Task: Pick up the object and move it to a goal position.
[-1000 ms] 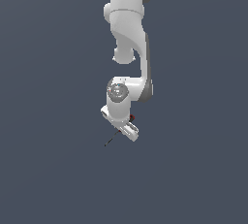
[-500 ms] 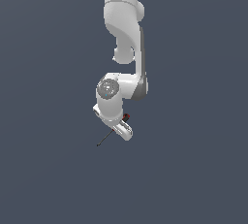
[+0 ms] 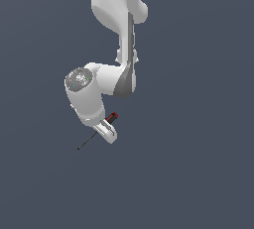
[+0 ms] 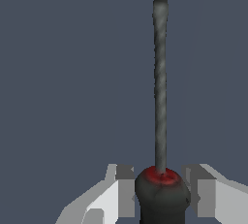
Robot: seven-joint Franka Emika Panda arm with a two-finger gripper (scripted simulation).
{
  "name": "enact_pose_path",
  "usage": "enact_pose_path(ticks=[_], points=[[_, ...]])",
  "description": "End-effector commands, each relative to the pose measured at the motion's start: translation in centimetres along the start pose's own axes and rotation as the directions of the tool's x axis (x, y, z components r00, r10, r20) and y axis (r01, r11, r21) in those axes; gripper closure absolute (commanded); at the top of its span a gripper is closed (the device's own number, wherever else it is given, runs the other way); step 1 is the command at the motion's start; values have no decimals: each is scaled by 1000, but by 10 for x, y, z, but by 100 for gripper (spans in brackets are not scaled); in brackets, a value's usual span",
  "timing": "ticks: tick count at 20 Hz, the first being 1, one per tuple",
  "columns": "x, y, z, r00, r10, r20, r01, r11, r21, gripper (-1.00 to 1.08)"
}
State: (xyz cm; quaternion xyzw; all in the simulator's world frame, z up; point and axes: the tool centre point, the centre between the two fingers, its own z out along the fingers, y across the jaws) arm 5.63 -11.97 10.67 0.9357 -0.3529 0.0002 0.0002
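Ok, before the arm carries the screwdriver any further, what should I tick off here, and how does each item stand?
1. Screwdriver sits between the fingers of the gripper: ok, the handle is between the two fingers in the wrist view.
2. Fingers pressing on the handle: cannot tell, narrow gaps seem to show on both sides.
3. Grip is on the handle, not the shaft: ok, the shaft sticks out free beyond the fingers.
4. Shaft is clear of other things: ok, nothing else shows near it in either view.
5. Goal position is in sight: cannot tell, no marker shows in either view.
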Motion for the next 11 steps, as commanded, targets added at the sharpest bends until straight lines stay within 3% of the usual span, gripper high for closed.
enact_pose_path(ticks=[1, 11], points=[[13, 7, -13, 1000, -1, 0, 1, 1000, 0, 108], [33, 17, -32, 1000, -1, 0, 1, 1000, 0, 108]])
